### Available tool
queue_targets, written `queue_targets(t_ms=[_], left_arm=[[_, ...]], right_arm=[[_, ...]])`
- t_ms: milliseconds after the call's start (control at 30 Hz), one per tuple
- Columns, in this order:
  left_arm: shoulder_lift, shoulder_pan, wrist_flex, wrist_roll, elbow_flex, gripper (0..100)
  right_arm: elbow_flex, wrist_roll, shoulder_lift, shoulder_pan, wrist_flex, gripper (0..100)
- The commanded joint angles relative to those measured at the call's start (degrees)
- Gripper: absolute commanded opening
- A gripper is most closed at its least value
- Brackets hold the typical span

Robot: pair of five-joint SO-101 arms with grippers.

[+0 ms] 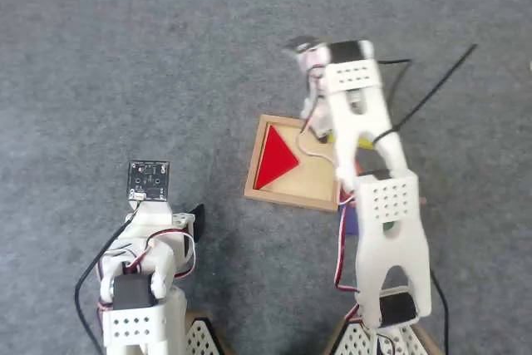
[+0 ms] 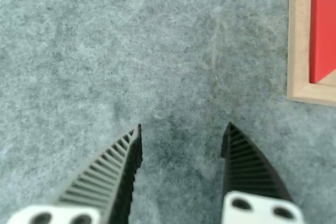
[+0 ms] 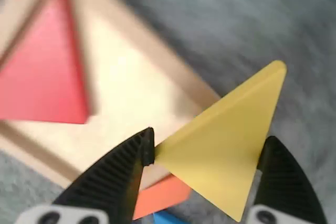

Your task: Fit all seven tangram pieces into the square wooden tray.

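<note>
Right gripper (image 3: 210,145): clamped on yellow triangle (image 3: 233,127), held above the tray (image 1: 291,199) edge. Red triangle (image 1: 274,160) lies inside tray. Orange piece (image 3: 163,195) just outside tray. Left gripper (image 2: 181,135): jaws apart, empty, over carpet (image 2: 105,51) beside tray.

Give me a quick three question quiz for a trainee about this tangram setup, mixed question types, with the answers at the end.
1. True or false: the red triangle lies inside the wooden tray.
2. What does the right gripper hold? A) the red triangle B) the yellow triangle C) nothing
3. Fill in: the left gripper hangs over the grey carpet with its fingers ____.
Key: 1 true; 2 B; 3 open.
</note>
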Motion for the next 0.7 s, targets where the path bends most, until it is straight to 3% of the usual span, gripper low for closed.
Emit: queue_targets(t_ms=[0,333,667], left_arm=[[-0.62,-0.26,-1.23,0.62,-0.66,24],[-0.62,-0.26,-1.23,0.62,-0.66,24],[-0.62,-0.26,-1.23,0.62,-0.66,24]], right_arm=[[-2.99,9.58,-4.26,-4.00,1.45,29.9],[-2.73,26.81,-3.12,-6.46,1.10,29.9],[-0.18,33.05,-1.27,-9.71,2.51,29.9]])
